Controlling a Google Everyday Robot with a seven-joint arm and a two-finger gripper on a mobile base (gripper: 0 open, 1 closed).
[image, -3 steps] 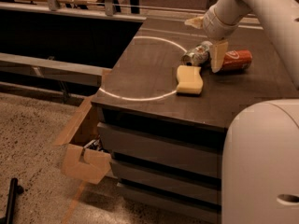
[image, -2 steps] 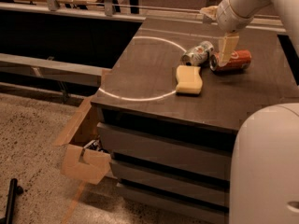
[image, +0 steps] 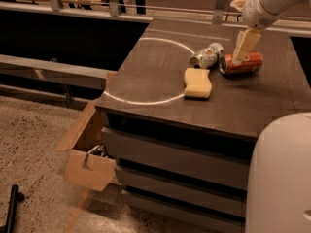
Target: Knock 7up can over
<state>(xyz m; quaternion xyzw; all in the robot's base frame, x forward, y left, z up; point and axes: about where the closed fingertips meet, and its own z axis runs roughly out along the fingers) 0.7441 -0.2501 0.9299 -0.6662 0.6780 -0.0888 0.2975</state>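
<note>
The 7up can [image: 207, 55] lies on its side on the dark countertop [image: 160, 76], its silver end pointing left and toward me. An orange-red soda can [image: 241, 64] lies on its side just to its right. My gripper [image: 243, 46] hangs from the white arm at the upper right, its pale fingers pointing down over the orange-red can, to the right of and above the 7up can.
A yellow sponge [image: 197, 83] lies in front of the two cans. A white circle is marked on the countertop. Drawers sit under the counter. An open cardboard box [image: 90, 166] stands on the floor at the left. My white base [image: 282, 178] fills the lower right.
My arm and gripper have risen and moved right, away from the 7up can to above the orange-red can. Both cans lie on their sides throughout.
</note>
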